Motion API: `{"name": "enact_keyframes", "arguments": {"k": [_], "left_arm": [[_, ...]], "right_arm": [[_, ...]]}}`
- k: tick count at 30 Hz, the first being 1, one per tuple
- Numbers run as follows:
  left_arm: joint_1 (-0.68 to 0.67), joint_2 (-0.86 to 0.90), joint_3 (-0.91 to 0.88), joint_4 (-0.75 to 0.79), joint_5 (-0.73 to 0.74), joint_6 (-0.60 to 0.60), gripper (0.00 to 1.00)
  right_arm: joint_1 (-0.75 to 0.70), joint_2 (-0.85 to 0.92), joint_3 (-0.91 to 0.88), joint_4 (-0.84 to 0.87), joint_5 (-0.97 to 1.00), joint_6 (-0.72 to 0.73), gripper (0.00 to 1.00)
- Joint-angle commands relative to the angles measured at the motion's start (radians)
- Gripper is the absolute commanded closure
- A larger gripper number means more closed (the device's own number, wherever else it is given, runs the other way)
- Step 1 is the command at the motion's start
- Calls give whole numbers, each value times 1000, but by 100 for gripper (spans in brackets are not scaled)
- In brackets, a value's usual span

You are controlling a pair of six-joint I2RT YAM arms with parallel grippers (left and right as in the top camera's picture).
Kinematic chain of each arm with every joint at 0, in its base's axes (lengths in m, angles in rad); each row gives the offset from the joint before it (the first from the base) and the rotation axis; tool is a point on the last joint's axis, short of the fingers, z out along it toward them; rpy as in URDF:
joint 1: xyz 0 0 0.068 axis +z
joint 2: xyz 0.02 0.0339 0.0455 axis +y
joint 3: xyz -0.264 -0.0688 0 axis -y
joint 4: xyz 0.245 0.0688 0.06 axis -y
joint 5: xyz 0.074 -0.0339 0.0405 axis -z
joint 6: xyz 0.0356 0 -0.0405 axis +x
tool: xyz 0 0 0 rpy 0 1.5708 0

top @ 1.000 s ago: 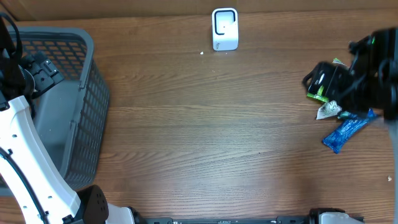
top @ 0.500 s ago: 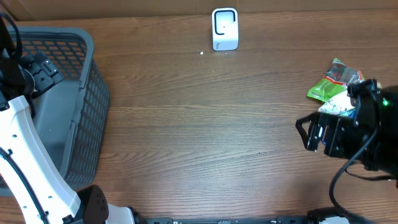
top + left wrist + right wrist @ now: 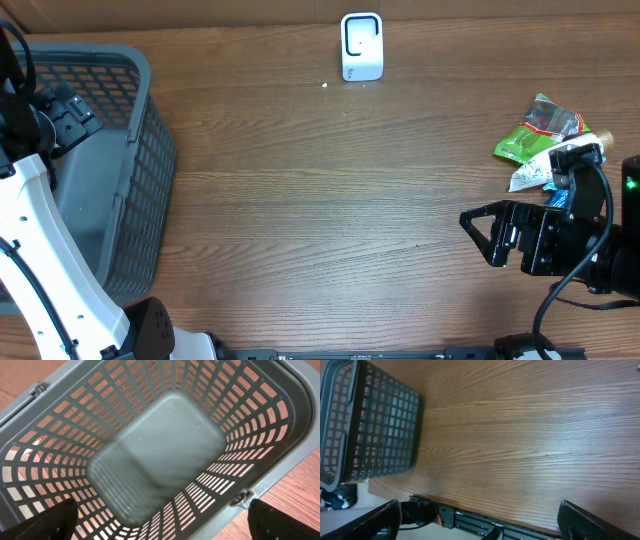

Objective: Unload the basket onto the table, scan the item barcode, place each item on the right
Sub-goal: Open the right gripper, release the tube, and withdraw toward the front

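Right fingers (image 3: 485, 209) released, empty, near the crinkled green foil packet (image 3: 535, 128) at the right edge of the wooden desk (image 3: 300, 200); left fingers (image 3: 50, 517) likewise released; best to pinch one packet edge, leaving the barcode unobstructed.

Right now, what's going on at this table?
Neither arm holds anything. The right gripper hangs open over the table, beside a small pile of packets at the right edge. The left gripper is open above the grey basket, which looks empty. The white scanner stands at the far edge with nothing in front of it.
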Motion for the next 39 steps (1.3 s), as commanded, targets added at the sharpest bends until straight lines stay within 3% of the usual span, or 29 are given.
{"name": "enact_keyframes", "arguments": {"k": [1, 4, 10, 15, 17, 22, 32, 39], "left_arm": [[2, 3, 0, 2, -13, 4, 0], [3, 3, 0, 1, -13, 4, 1], [2, 3, 0, 1, -13, 4, 0], [2, 3, 0, 1, -13, 4, 0], [2, 3, 0, 1, -13, 4, 0], [2, 3, 0, 1, -13, 4, 0], [2, 3, 0, 1, -13, 4, 0], [2, 3, 0, 2, -13, 4, 0]], "right_arm": [[6, -5, 18, 9, 113, -12, 0], [12, -5, 18, 65, 252, -47, 0], [32, -75, -109, 297, 410, -260, 0], [34, -269, -374, 563, 460, -386, 0], [30, -409, -554, 754, 466, -438, 0], [-23, -701, -959, 1090, 428, -447, 0], [-42, -959, -1525, 1635, 368, -456, 0], [-41, -1063, -1711, 1718, 346, -456, 0]]}}
